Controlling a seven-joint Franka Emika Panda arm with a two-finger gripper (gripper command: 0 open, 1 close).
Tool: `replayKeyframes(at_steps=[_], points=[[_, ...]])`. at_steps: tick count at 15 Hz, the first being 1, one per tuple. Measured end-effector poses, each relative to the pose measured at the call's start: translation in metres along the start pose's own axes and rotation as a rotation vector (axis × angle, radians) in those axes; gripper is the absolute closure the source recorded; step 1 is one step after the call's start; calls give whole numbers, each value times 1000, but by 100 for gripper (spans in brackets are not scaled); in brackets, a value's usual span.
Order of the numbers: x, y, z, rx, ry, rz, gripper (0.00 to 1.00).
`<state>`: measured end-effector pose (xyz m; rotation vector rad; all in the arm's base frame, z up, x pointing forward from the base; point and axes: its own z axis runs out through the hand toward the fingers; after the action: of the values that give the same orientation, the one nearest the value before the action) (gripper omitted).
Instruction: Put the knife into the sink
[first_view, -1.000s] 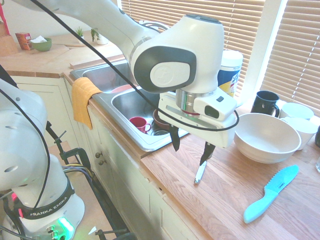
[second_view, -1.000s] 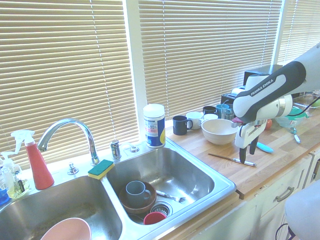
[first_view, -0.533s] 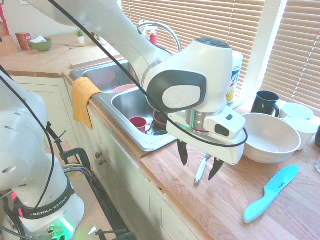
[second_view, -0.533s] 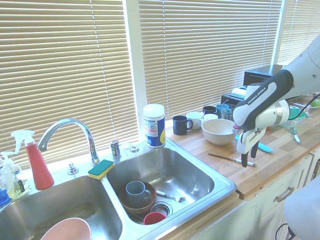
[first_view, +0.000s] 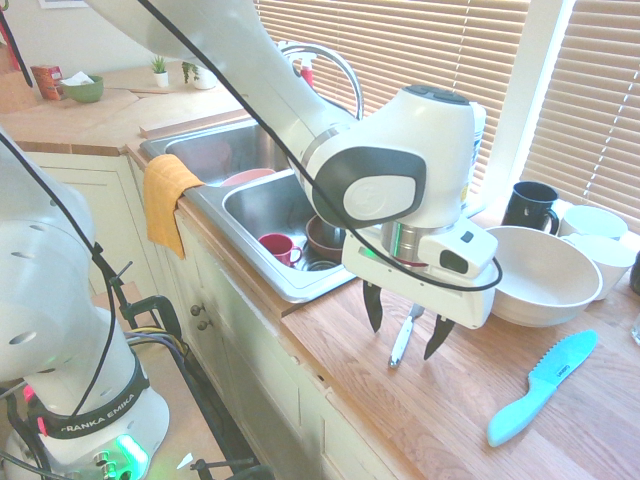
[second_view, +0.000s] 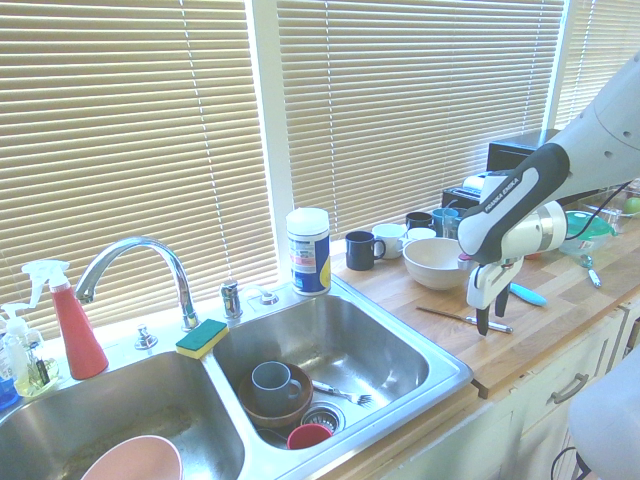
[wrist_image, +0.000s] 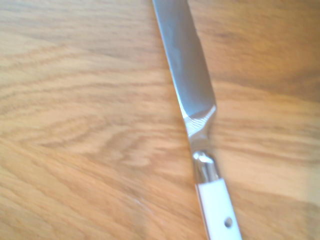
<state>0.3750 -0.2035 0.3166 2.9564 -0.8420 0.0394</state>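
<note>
The slim table knife with white handle and short silver blade (first_view: 403, 341) lies flat on the wooden countertop (first_view: 450, 400), beside the stainless steel double-basin sink (second_view: 330, 350). My two-finger gripper (first_view: 404, 329) hangs over it, fingers spread, empty. I judge the knife light, stiff and slippery; I would grip the handle. "FRANKA EMIKA" is legible on the arm.
</note>
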Motion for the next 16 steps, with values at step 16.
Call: replayKeyframes(at_steps=[16], points=[[-1,-13,2,2,-3,-24,100]])
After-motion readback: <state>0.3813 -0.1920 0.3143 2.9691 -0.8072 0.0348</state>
